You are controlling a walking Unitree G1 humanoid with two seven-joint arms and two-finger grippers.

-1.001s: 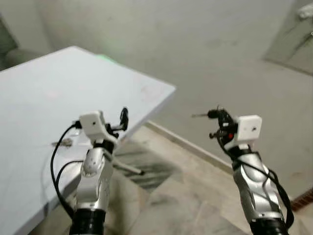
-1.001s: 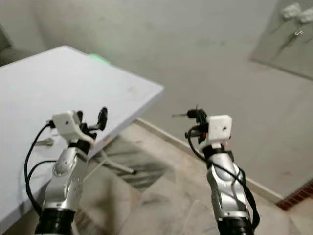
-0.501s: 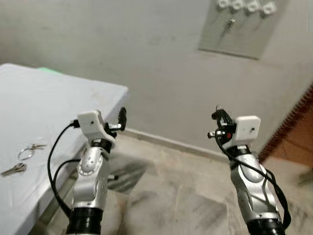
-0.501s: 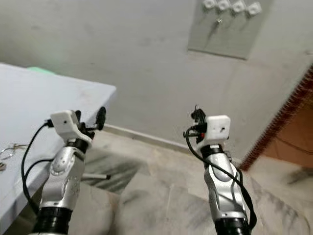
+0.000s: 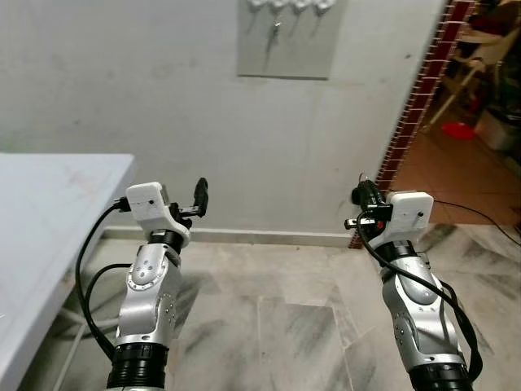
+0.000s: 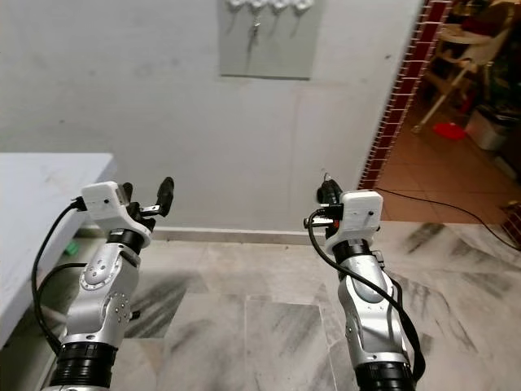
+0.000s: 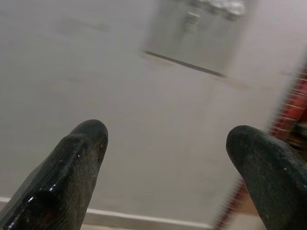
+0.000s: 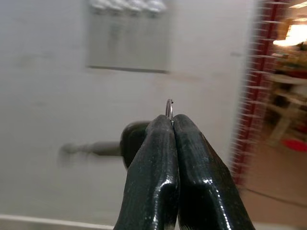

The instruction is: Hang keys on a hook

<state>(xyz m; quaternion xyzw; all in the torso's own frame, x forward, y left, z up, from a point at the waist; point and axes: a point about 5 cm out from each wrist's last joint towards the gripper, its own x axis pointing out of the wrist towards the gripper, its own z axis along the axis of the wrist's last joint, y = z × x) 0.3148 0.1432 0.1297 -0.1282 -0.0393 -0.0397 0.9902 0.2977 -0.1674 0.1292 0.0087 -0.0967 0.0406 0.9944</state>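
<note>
From the head views, the pale grey rectangular hook board (image 5: 285, 39) hangs on the plastered wall at twelve o'clock, well apart from both arms, with a row of white hooks (image 5: 290, 5) along its top edge and something small and metallic already dangling from one of them. The white desk (image 5: 49, 220) sits at nine o'clock beside the left arm. The left claw (image 5: 201, 196) is raised and carries nothing. The right claw (image 5: 364, 193) is raised at three o'clock, pointing towards the wall.

The left wrist view looks along two black fingers (image 7: 72, 172) standing wide apart, released, with the board blurred beyond them.

In the right wrist view the right claw is clenched on the thin silver key ring (image 8: 169, 109), whose top arc pokes out just above the fingertips (image 8: 163, 139); a dark-headed key with a pale blade (image 8: 108, 147) sticks out sideways behind them (blurred, so its shape is probably but not certainly a single key).

The keys look light, rigid and slick, apt to swing from the ring. Holding the ring low seems best, since that leaves its upper loop free for a hook.
</note>
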